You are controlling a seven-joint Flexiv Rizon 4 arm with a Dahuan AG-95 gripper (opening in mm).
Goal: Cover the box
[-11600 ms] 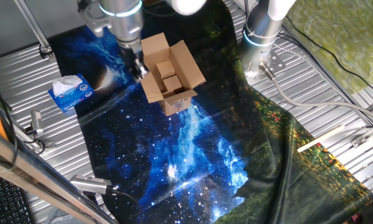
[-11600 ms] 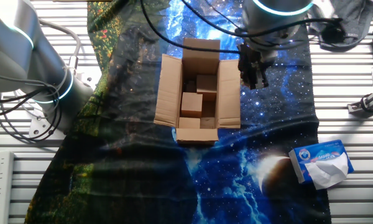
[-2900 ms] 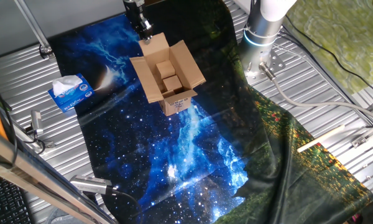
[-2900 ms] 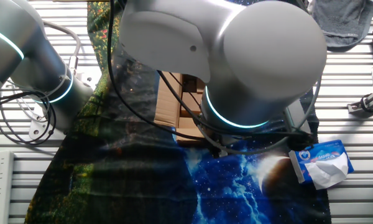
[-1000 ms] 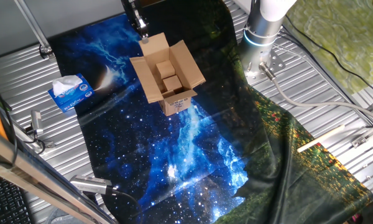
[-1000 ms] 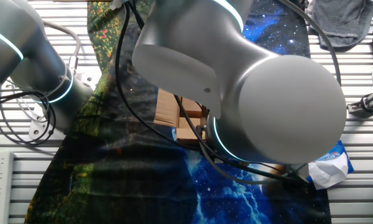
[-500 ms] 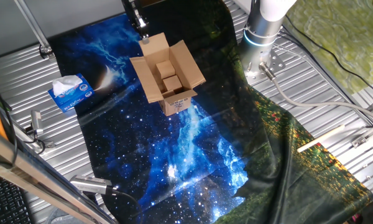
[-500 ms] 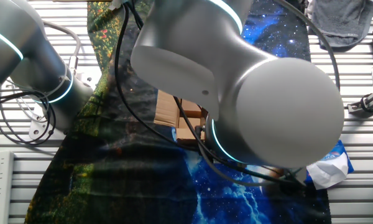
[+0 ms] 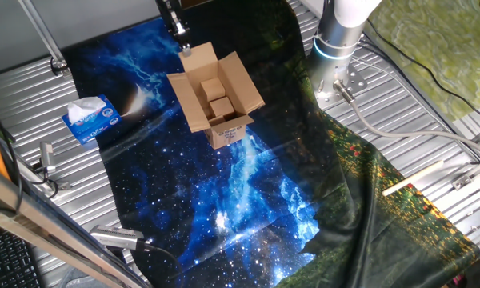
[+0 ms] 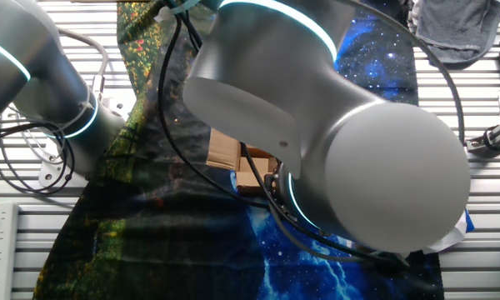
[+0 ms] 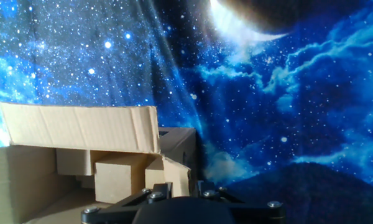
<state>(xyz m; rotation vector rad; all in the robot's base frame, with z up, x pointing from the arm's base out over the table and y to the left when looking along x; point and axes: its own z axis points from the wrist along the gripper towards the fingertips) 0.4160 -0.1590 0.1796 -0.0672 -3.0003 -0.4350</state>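
Note:
The box (image 9: 217,98) is a small brown carton standing on the starry cloth with all its flaps spread open. Small cardboard blocks (image 9: 215,97) lie inside, and a white label faces the near side. My gripper (image 9: 181,34) hangs just behind the box's far flap (image 9: 198,55), fingers close together and holding nothing. In the hand view the far flap (image 11: 81,128) stands upright right before the gripper (image 11: 184,185), with the blocks (image 11: 119,172) under it. In the other fixed view my arm hides all but a strip of the box (image 10: 230,152).
A blue and white tissue box (image 9: 90,119) lies on the cloth's left edge, with only its corner (image 10: 462,228) showing past the arm in the other fixed view. A second arm's base (image 9: 334,44) stands at the back right. Ribbed metal tabletop (image 9: 432,120) surrounds the cloth.
The gripper has moved across and is now behind the far flap. In the other fixed view the arm's bulk has shifted and hides more of the tissue box.

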